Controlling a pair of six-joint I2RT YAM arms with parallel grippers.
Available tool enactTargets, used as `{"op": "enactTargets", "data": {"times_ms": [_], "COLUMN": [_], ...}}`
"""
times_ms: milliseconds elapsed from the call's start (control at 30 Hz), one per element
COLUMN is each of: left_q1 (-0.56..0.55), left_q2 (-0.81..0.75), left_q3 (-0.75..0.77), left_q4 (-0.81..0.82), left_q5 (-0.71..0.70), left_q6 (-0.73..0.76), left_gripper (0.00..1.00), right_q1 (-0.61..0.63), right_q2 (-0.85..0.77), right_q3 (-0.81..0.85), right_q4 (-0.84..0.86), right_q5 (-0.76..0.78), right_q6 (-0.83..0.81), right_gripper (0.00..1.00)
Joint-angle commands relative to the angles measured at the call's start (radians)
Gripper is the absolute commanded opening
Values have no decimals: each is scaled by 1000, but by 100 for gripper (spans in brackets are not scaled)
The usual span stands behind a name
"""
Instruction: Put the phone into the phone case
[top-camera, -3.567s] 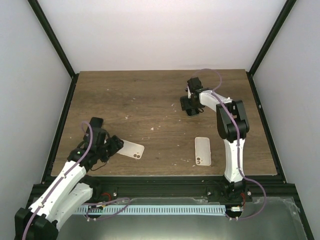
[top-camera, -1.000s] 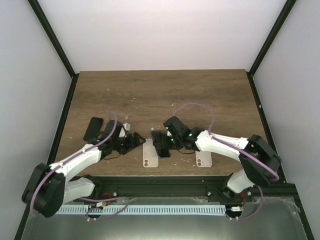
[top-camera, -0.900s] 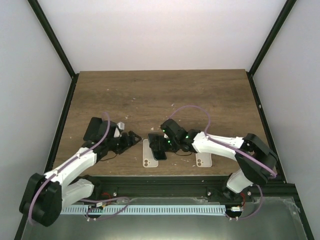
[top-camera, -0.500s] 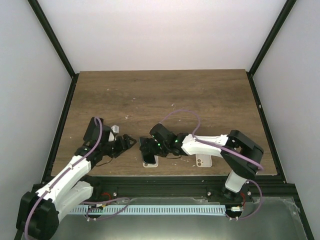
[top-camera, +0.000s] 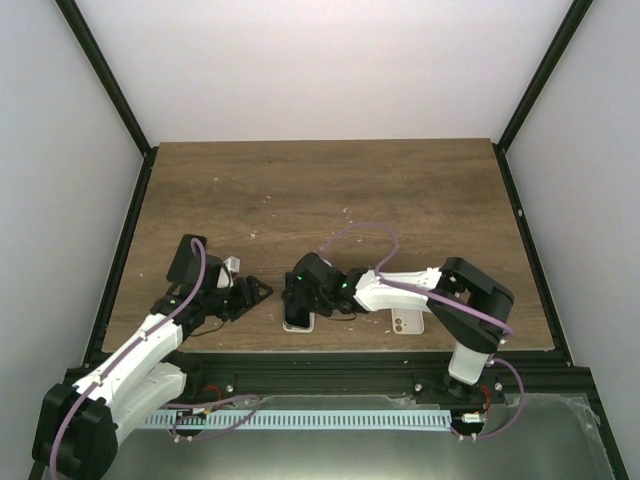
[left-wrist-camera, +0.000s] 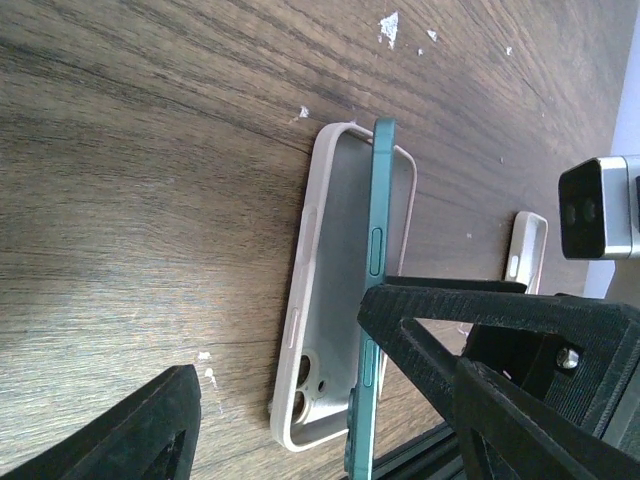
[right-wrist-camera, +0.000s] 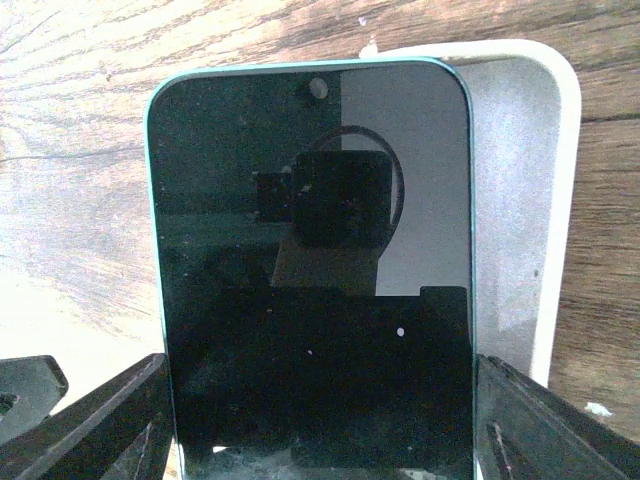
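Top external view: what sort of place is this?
Probably a robot test cell: a wooden table closed in by plain white walls and black frame posts, with the left arm and the right arm bolted at its near edge.

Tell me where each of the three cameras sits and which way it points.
Top external: above and behind, facing down at the table; left arm and right arm show.
Left wrist: low over the table, facing case and phone edge; own fingers show.
Right wrist: facing the phone's screen, gripped between its fingers.
Shared: all show phone and case.
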Motion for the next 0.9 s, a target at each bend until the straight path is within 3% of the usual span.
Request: {"op": "enactTargets", "data": {"times_ms": [0,567,867], "left_q1": [7,7,7], "left_q2": [2,135,205], "left_q3": [-17,-35,-25], "left_q4": [35,144,187], "left_q5": [15,60,90], "left_q6": [-2,2,7], "left_gripper": [70,60,58], "right_q1": [19,33,33], "right_q2": [3,-44,-91], "right_q3": [37,42,35], "right_q4": [-34,-92,-99], "right_q5": [63,100,95], "right_q6": [37,46,-13], "right_gripper": [65,86,87]}}
